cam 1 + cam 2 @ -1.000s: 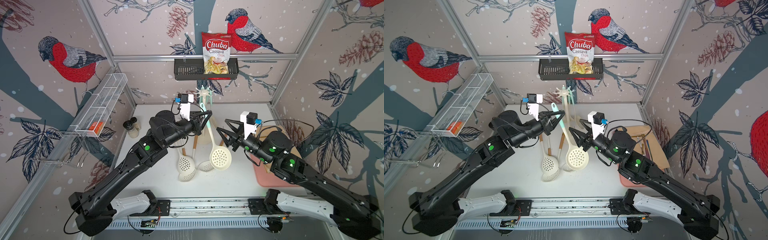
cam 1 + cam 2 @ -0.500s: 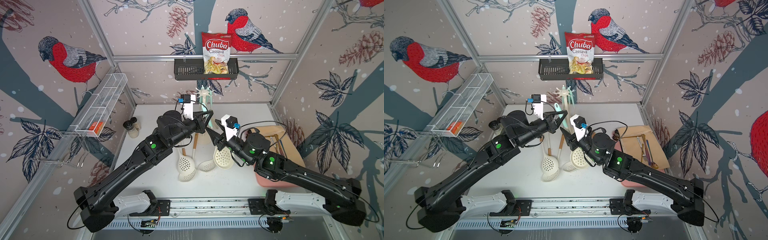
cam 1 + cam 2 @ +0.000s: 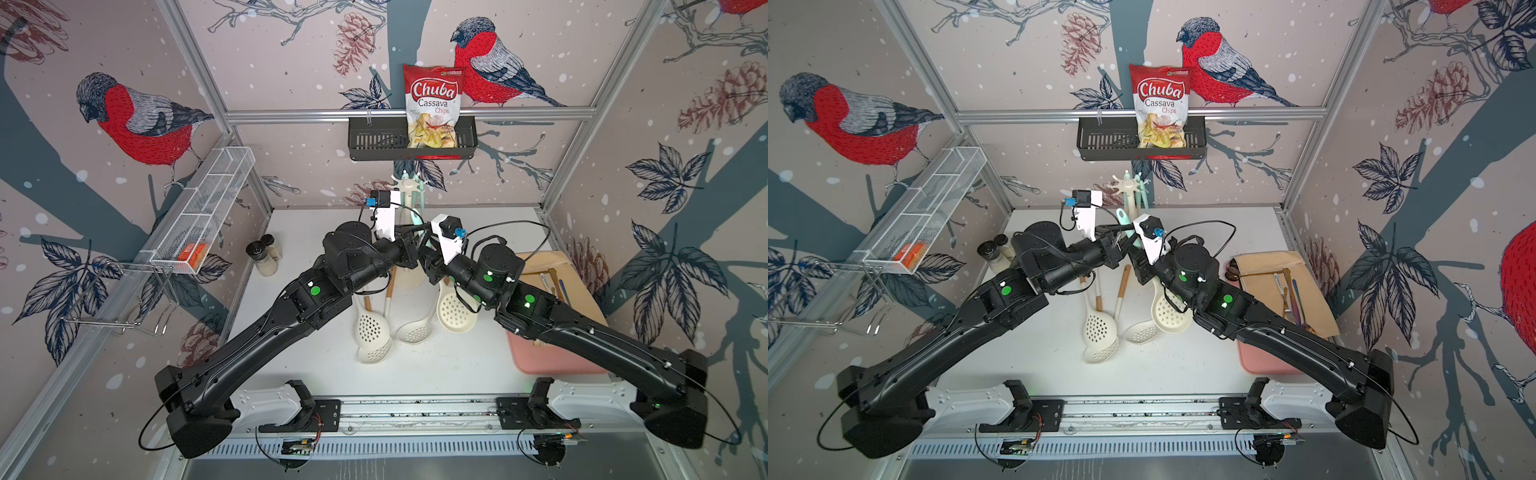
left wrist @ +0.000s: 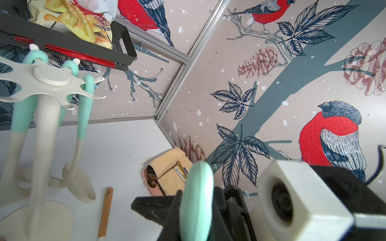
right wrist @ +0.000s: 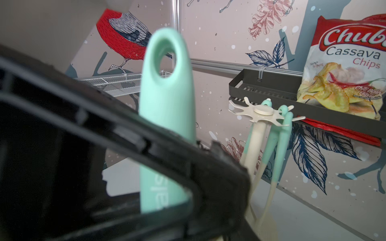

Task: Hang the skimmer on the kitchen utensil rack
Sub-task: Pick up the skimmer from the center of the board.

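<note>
The skimmer (image 3: pixel 455 312) has a cream perforated bowl and a mint-green handle (image 5: pixel 167 116) with a hanging hole. It hangs upright above the table, handle end up. My left gripper (image 4: pixel 196 200) is shut on the handle's flat faces; one of its fingers (image 5: pixel 188 167) crosses the handle in the right wrist view. My right gripper (image 3: pixel 427 254) sits tight against the left gripper (image 3: pixel 414 245) at the same handle, its jaw gap hidden. The kitchen utensil rack (image 3: pixel 409 183) stands just behind, cream, with a star top (image 4: pixel 50 78), and three mint-handled utensils hang from it (image 5: pixel 282 116).
Two loose cream skimmers (image 3: pixel 370 330) and a slotted ladle (image 3: pixel 415 330) lie on the table under the arms. A pink tray with a beige pouch (image 3: pixel 552 357) sits right, shakers (image 3: pixel 262 257) left. The black basket with a chips bag (image 3: pixel 411 141) hangs above the rack; mesh shelf (image 3: pixel 208 208) left.
My right arm has swung left to the skimmer's handle, next to my left gripper, and its jaws have narrowed. The left gripper keeps its hold.
</note>
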